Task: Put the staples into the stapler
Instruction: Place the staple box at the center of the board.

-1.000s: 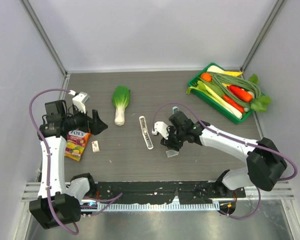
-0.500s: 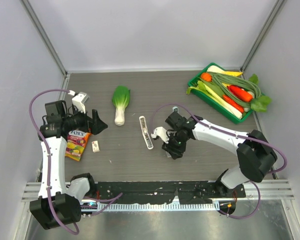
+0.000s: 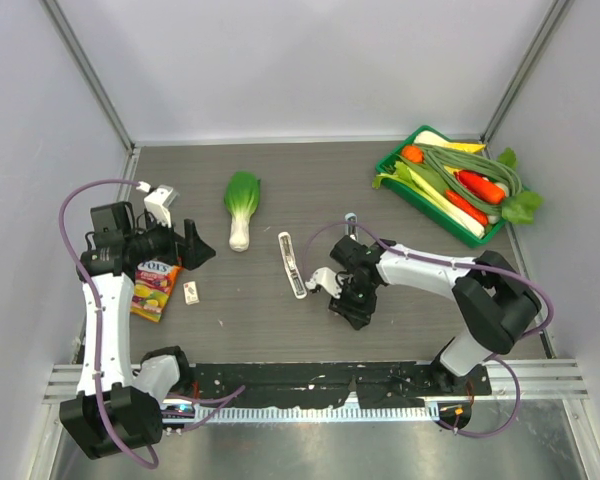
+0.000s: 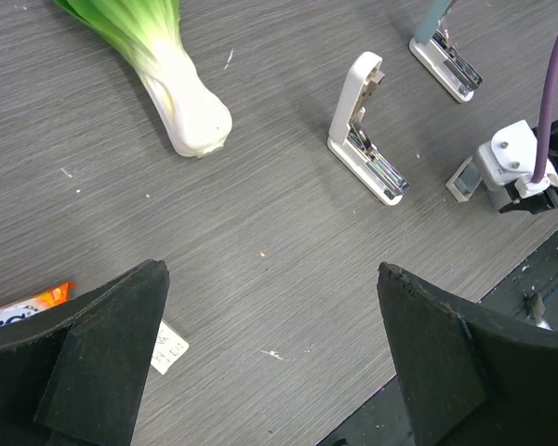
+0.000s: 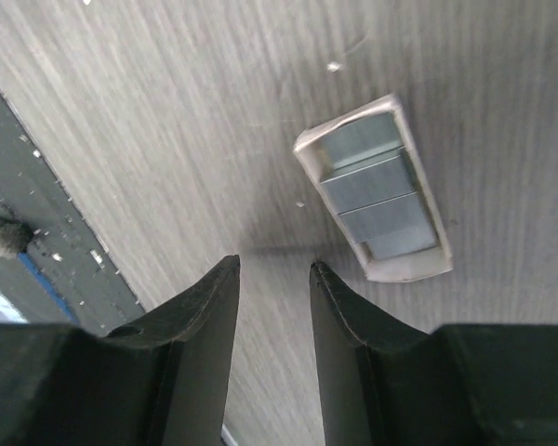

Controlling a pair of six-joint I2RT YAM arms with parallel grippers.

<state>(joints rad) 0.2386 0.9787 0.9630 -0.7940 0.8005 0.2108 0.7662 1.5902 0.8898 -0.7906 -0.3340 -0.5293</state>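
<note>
The stapler (image 3: pixel 292 264) lies hinged open mid-table; in the left wrist view its white lid stands up over the silvery channel (image 4: pixel 358 130). The staples (image 5: pixel 377 195) are silvery strips in a small whitish tray, just left of my right gripper's tips. My right gripper (image 5: pixel 273 263) points down at the table beside that tray, jaws a narrow gap apart with nothing between; from above it (image 3: pixel 352 303) covers the tray. My left gripper (image 4: pixel 268 270) hovers wide open and empty at the left (image 3: pixel 195 245), well away from the stapler.
A small whitish printed box (image 3: pixel 191 292) lies by a snack bag (image 3: pixel 152 285). A bok choy (image 3: pixel 242 205) lies behind the stapler. A second open stapler with a pale blue-grey lid (image 3: pixel 350 216) sits behind the right arm. A green vegetable tray (image 3: pixel 483 228) fills the far right. A black rail runs along the near edge.
My right gripper has swung toward the near edge to stand over the staple tray, and its jaws have narrowed. The left arm has not moved.
</note>
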